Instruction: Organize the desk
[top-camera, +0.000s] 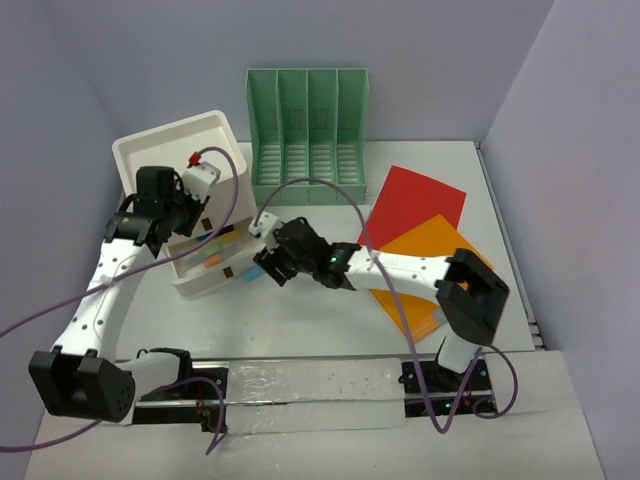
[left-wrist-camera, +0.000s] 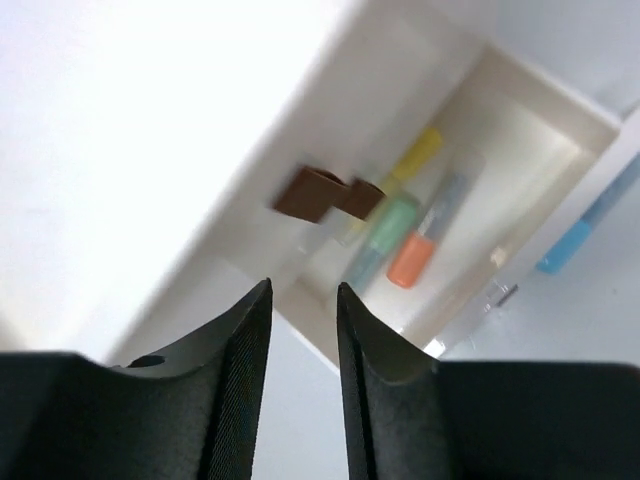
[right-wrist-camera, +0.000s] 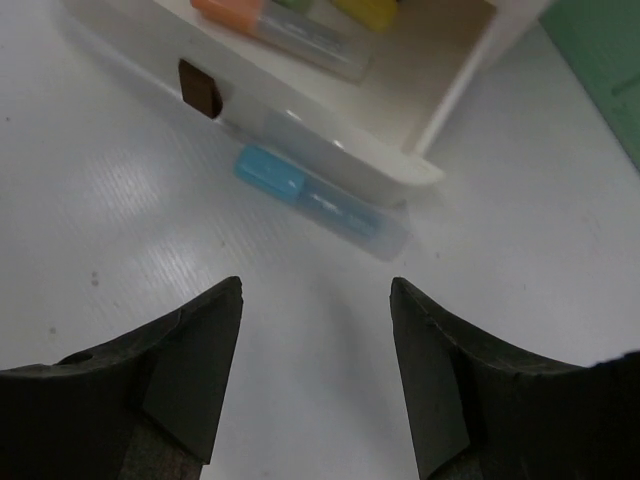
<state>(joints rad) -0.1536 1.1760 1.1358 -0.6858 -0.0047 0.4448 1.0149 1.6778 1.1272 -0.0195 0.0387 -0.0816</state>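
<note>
On the white desk (top-camera: 310, 325) stands a white drawer box (top-camera: 165, 150) with one drawer (top-camera: 205, 282) pulled out. Orange (left-wrist-camera: 409, 260), green (left-wrist-camera: 388, 224) and yellow (left-wrist-camera: 417, 154) markers lie in it. A blue marker (right-wrist-camera: 308, 194) lies on the desk against the drawer's front, near its brown handle (right-wrist-camera: 199, 88). My left gripper (left-wrist-camera: 303, 290) hovers over the drawer, narrowly open and empty. A short way in front of the blue marker, my right gripper (right-wrist-camera: 315, 285) stands wide open above the desk (right-wrist-camera: 130, 220), holding nothing.
A green slotted file holder (top-camera: 308, 125) stands at the back. Red (top-camera: 418, 200) and orange (top-camera: 425, 265) sheets lie at the right, partly under the right arm. Purple cables loop over both arms.
</note>
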